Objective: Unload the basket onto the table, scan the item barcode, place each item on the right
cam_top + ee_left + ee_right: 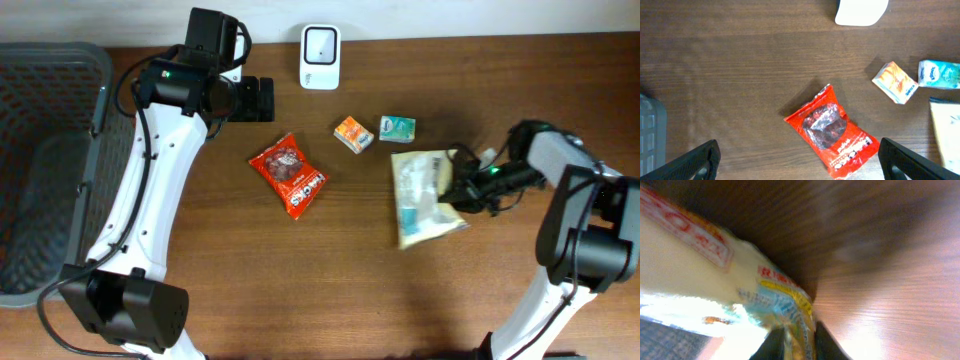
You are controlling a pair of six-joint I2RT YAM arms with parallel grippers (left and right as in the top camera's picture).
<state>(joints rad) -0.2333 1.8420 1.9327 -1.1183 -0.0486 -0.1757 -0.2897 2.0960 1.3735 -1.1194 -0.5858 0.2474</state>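
A pale yellow packet lies flat on the wooden table, right of centre. My right gripper is at its right edge. In the right wrist view the packet's crimped edge sits pinched between the two dark fingers of that gripper. The white scanner stands at the table's back edge. My left gripper hangs wide open just left of the scanner, holding nothing. Its wrist view looks down on a red snack bag, with the left gripper's fingers spread either side.
A small orange box and a teal box lie between the scanner and the pale packet. The red snack bag lies at mid-table. A dark grey basket fills the left side.
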